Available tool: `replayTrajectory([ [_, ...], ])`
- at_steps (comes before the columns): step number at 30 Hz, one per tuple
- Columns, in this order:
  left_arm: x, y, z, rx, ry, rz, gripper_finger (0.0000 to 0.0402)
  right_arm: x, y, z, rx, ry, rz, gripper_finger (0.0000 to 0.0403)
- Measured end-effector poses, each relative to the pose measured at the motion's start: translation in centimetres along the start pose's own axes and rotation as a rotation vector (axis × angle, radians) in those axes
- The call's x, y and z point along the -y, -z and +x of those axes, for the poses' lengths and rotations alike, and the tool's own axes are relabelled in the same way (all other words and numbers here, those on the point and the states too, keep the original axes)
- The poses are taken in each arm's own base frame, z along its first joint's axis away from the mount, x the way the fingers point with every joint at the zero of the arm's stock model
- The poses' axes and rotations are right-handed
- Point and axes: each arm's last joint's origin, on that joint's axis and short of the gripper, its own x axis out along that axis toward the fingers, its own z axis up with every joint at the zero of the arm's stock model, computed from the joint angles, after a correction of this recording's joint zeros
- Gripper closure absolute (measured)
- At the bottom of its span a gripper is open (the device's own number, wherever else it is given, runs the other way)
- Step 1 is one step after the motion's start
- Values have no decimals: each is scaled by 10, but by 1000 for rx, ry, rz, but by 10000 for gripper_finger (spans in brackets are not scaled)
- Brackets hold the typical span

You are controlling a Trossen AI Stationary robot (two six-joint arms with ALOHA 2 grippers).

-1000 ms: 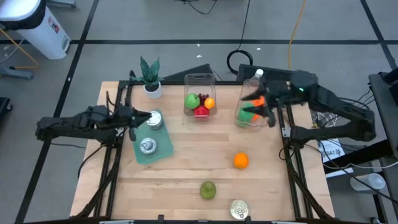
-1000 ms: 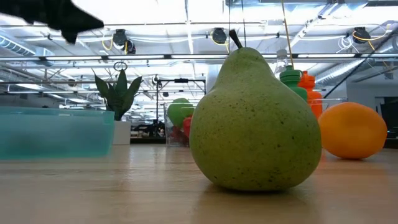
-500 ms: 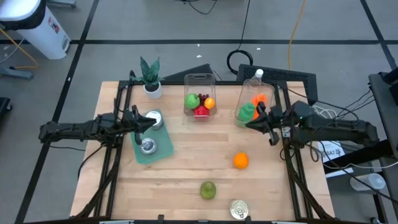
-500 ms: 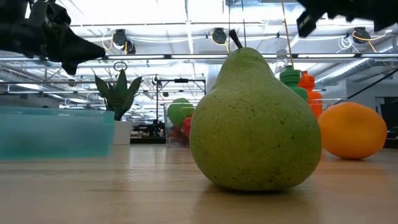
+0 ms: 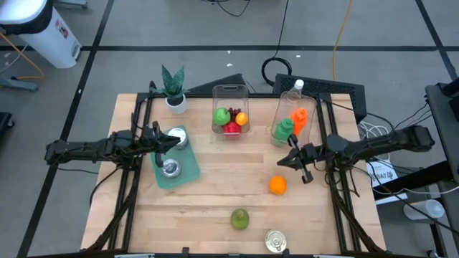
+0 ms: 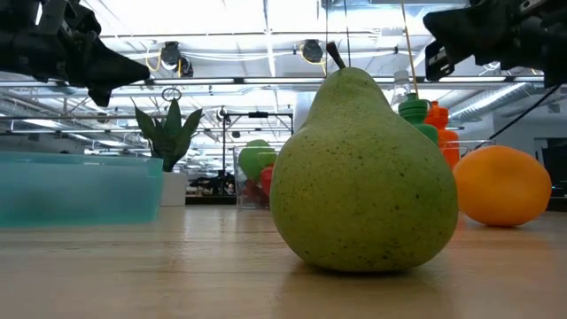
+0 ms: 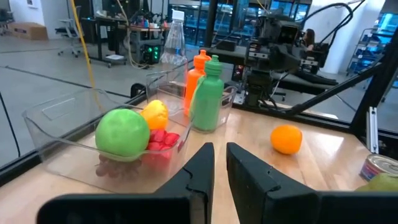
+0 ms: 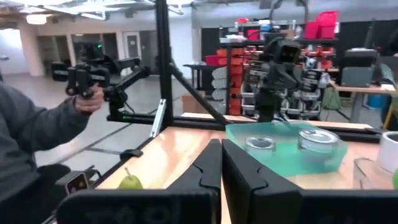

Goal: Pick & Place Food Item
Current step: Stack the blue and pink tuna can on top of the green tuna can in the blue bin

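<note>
The right hand (image 5: 300,166) had been pulled back off the bottle bin (image 5: 291,122) and swung down toward the orange (image 5: 277,185), fingers closed on nothing, so a fresh pick was probably being lined up. Left hand (image 5: 159,139) was parked shut over the teal tray (image 5: 188,173). The orange sat loose on the bench (image 5: 215,193), round, bright, untouched.

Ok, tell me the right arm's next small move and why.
Probably open the right gripper and lower it toward the orange. Its fingers are shut and hold nothing, and it hangs above the table just beside the orange, the nearest loose fruit. The left gripper waits shut over the teal tray.
</note>
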Motion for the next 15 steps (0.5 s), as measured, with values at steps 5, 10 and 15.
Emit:
replayTrajectory([
  [5, 0, 0, 0, -2, 0, -8, 352, -8, -12, 16, -75, 14, 45, 402],
  [10, 0, 2, 0, -17, -2, -16, 352, -30, -29, 45, -445, 67, 64, 403],
  [15, -1, 4, 0, -45, -7, -11, 352, -64, -37, 76, -742, -54, 144, 403],
])
